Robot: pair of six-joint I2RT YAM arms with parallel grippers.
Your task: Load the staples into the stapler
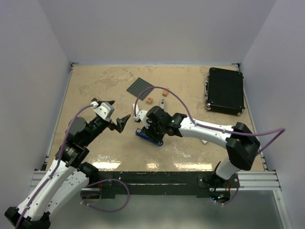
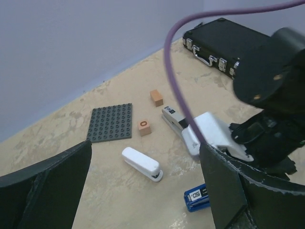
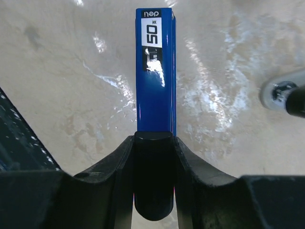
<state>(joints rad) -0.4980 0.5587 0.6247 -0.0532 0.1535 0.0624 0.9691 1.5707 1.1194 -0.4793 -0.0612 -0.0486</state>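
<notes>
The right fingers (image 3: 119, 164) are clamped partway shut on the near end of the blue stapler (image 3: 155, 71), which lies lengthwise on the desk (image 3: 57, 71). The left fingers (image 2: 57, 186) are spread wide with nothing in them, hovering to its side. Two smaller staplers, one whitish and one grey, lie farther out near the orange blocks (image 2: 144, 127), apart from the blue stapler. The stapler is best pinned squarely and flat, so the free arm can lift its top without skidding.

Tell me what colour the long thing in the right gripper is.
The long thing is blue with a white label; right wrist view shows it best.
</notes>
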